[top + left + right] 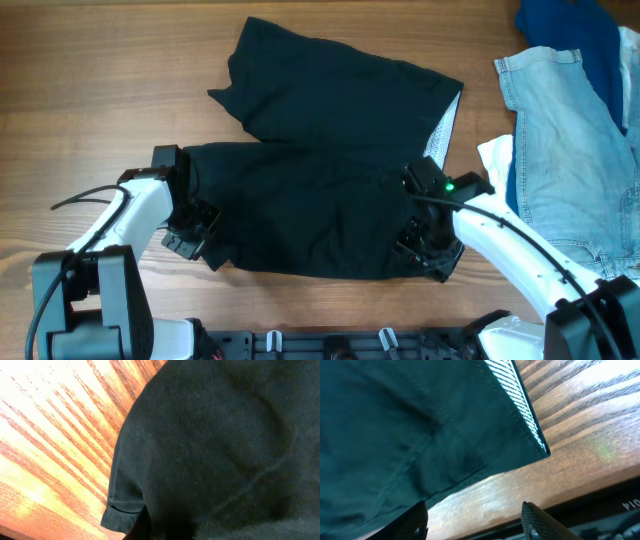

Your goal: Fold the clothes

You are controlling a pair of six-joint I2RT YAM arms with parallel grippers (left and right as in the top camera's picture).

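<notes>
The black shorts lie spread on the wooden table, one leg toward the far side and the other along the near side. My left gripper sits at the shorts' near left hem corner. In the left wrist view the black fabric fills most of the frame and the jaws look closed into it beside the hem corner. My right gripper is at the near right waist corner. In the right wrist view its jaws are open over bare table, just below the shorts' edge.
Pale blue denim and a dark blue garment lie in a pile at the far right, with a bit of white cloth beside them. The table's near edge runs just behind my right jaws.
</notes>
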